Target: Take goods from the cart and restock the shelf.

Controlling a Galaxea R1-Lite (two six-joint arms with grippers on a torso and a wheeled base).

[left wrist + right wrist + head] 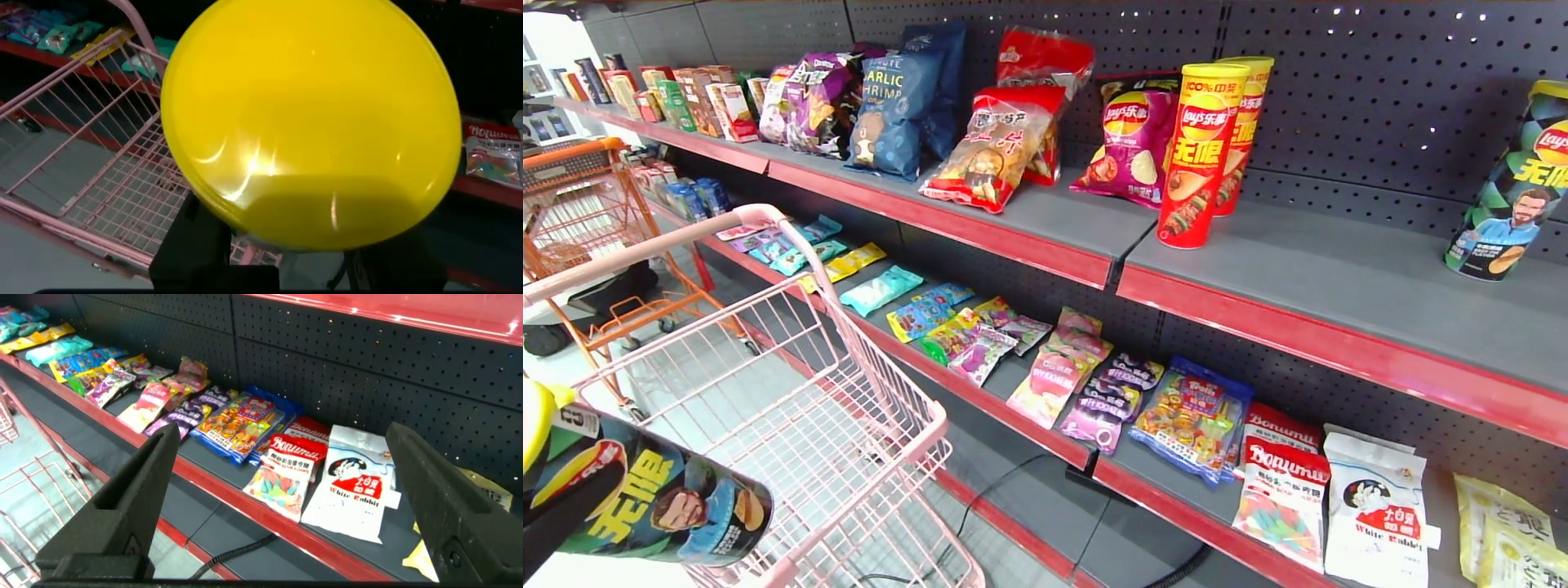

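Note:
A dark green chip can (pixel 645 506) with a yellow lid (pixel 310 122) lies tilted at the lower left of the head view, above the near corner of the pink cart (pixel 792 408). My left gripper (pixel 568 510) is shut on the can, and one black finger crosses its side. A matching chip can (pixel 1511 188) stands at the far right of the grey upper shelf (pixel 1339 278). My right gripper (pixel 282 441) is open with nothing between its fingers (pixel 122 514), facing the lower shelf's candy bags (pixel 278 478).
Two yellow-red chip cans (pixel 1205 155) and several snack bags (pixel 996 147) stand on the upper shelf, with bare grey space between the cans and the green can. An orange cart (pixel 588 220) stands far left. A black cable (pixel 1005 490) runs along the floor.

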